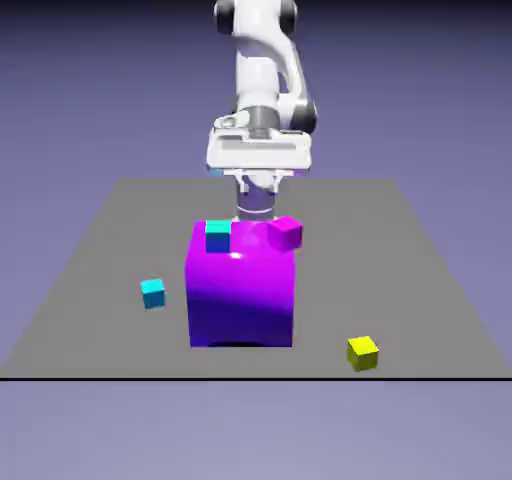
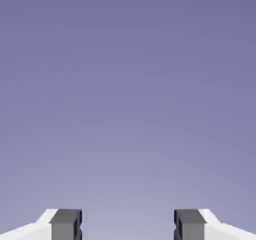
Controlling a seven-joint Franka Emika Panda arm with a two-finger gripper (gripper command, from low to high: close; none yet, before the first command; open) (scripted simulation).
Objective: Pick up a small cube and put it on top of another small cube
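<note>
Looks like we're at the very start of the job to me, nothing picked up and nothing stacked. Going left to right in the exterior view, there's a small cyan cube (image 1: 152, 294) on the table (image 1: 90, 333), well apart from the rest, then a second cyan cube (image 1: 218, 236) that seems to be up on the big purple block (image 1: 240, 303). The pink cube (image 1: 287, 233) shows by the block's top right corner, sitting skewed, and I can't tell how well it's supported. Last one over is the yellow cube (image 1: 363, 354), down on the table. I'd say the next move is to pick one cyan cube, swing the hand over it and point it down before going in, and mind that pink one, since it could be an awkward base

As for pose, the arm (image 1: 262, 53) is folded up high behind the block, with the gripper (image 2: 128, 225) aimed outward, so the hand view is all backdrop. Its two fingers are spread well apart with nothing between them
</note>
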